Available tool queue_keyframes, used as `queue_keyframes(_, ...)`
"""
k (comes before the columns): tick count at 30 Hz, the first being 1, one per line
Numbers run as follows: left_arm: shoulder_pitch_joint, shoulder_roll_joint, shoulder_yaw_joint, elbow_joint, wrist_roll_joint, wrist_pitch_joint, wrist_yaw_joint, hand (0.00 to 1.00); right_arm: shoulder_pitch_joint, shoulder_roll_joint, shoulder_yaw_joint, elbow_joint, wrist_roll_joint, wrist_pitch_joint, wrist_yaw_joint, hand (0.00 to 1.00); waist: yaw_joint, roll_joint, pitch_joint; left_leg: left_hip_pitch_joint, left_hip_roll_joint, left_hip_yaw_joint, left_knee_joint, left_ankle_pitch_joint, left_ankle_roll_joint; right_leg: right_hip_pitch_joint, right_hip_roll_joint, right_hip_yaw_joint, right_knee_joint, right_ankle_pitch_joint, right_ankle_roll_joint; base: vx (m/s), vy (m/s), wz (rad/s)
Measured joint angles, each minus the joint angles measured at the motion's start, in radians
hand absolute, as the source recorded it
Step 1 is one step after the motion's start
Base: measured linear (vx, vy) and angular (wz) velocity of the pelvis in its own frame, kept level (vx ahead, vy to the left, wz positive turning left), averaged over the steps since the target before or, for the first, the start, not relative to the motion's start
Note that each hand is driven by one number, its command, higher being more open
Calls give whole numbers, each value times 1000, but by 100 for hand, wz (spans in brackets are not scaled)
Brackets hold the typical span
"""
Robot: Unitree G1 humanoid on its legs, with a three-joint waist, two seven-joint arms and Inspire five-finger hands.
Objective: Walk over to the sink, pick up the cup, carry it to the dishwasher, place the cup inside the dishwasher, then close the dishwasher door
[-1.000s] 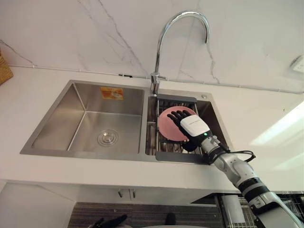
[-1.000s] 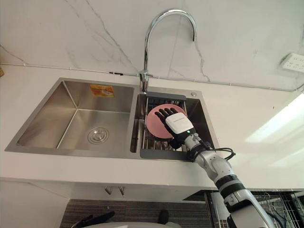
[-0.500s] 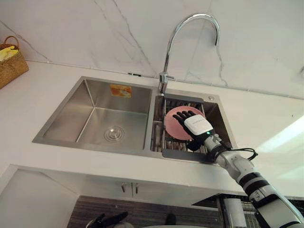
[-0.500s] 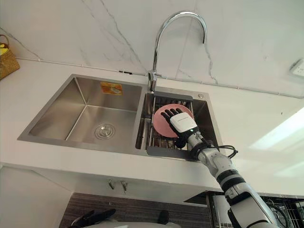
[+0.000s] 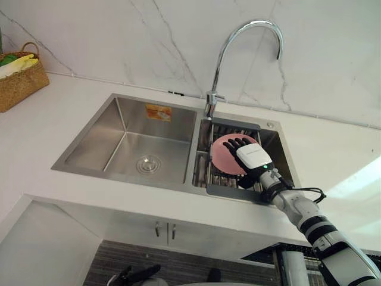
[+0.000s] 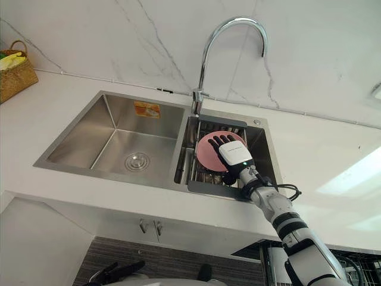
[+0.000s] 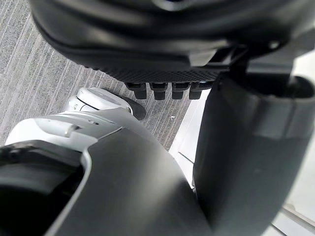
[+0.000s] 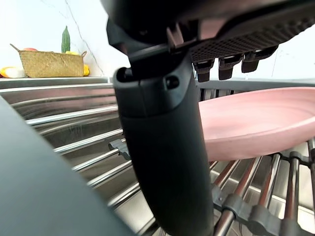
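Pink and shallow, one plate-like dish lies on the wire rack in the right basin of the steel sink, slightly tilted on the rods. One right hand reaches in from the near right and lies over the dish's right half, fingers straight and spread and the thumb standing out below the dish's rim in the wrist view. Whether the fingers actually touch the dish is hard to tell. The hand hides much of the dish.

The sink has two basins. The left one is larger, with one round drain and one orange sticker on its far wall. One curved chrome faucet rises behind the divider between the basins.

White countertop surrounds the sink, with a marbled wall behind. At the far left stands one woven basket, cut off by the frame edge; yellow and green things in it are too small to name. Two small handles show on the cabinet front below.

One left hand hangs low near the grey floor, fingers relaxed and holding nothing.
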Motion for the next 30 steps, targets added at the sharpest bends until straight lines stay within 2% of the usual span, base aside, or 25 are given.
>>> queue_keyframes(5, 0, 0, 1, 2, 0, -7, -1, 100, 0, 0, -3, -5, 7, 0, -15, 100, -2, 0, 0, -8, 0, 2, 0, 1, 0, -10, 1, 1, 0, 0, 0, -3, 0, -1)
queue_keyframes(6, 0, 0, 1, 3, 0, -10, -1, 100, 1, 0, -3, -5, 7, -1, -18, 0, -3, 0, 0, -8, 0, 2, 0, 1, 0, -10, 1, 0, 0, 0, 0, 0, 0, 0)
queue_keyframes(14, 0, -1, 2, 6, 0, -17, -1, 100, 8, 0, -18, -5, 8, -10, -51, 0, -7, 3, 2, -13, 0, 3, 0, 1, 0, -13, 2, 0, 0, 0, 0, 0, 0, 0)
queue_keyframes(25, 0, -6, 5, 9, 1, -25, 0, 100, 28, -7, -41, -14, 2, -50, -154, 0, -15, 9, 5, -17, 1, 12, -4, 2, 0, -23, 2, 2, 0, 0, 0, -3, 0, -2)
queue_keyframes(28, 1, -11, 5, 10, 2, -25, 1, 100, 36, -8, -47, -37, 2, -51, -197, 0, -23, 19, 10, -17, 2, 19, -4, 2, 0, -26, 2, 4, 0, 0, -1, -6, 3, -5)
queue_keyframes(30, -2, -26, 4, 9, 2, -26, 2, 100, 35, -6, -98, -39, -21, -20, -298, 0, -19, 40, 18, -17, 2, 26, -4, 5, 1, -26, 1, 5, 0, 3, -3, 0, 0, 0)
